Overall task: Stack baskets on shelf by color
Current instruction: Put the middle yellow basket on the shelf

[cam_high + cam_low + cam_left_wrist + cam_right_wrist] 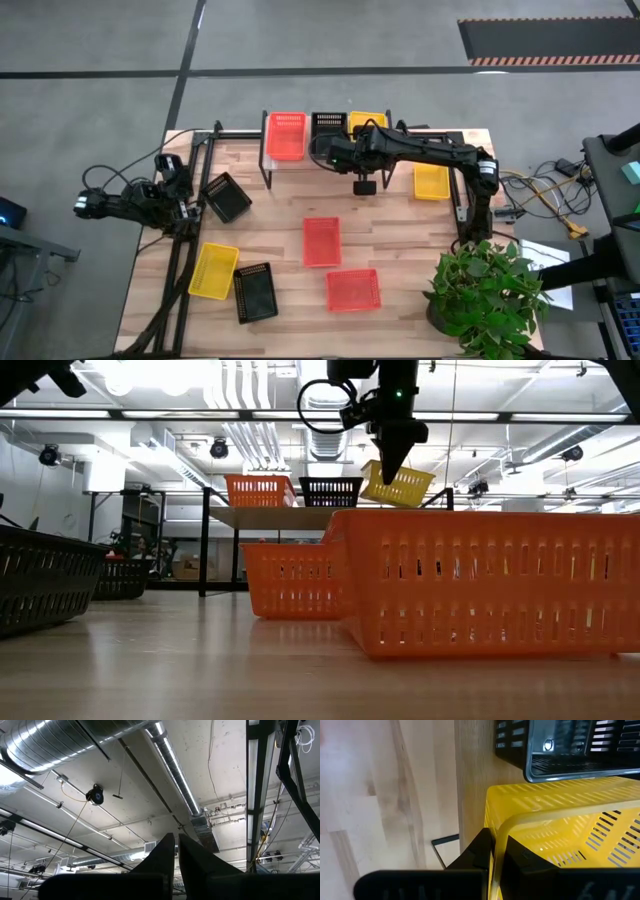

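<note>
workshop bench of pale wood planks point(400, 240), ducts and strip lights overhead.
right gripper point(497, 851) pinches the rim of a tilted yellow basket point(398, 485) over the shelf point(300, 165), beside the black basket point(330, 491); level it onto the shelf, then let go. left gripper point(176, 851) waits at the left edge, fingers pressed together.

The table point(400, 240) carries six loose baskets and the shelf point(300, 160) (three baskets on it).
</note>
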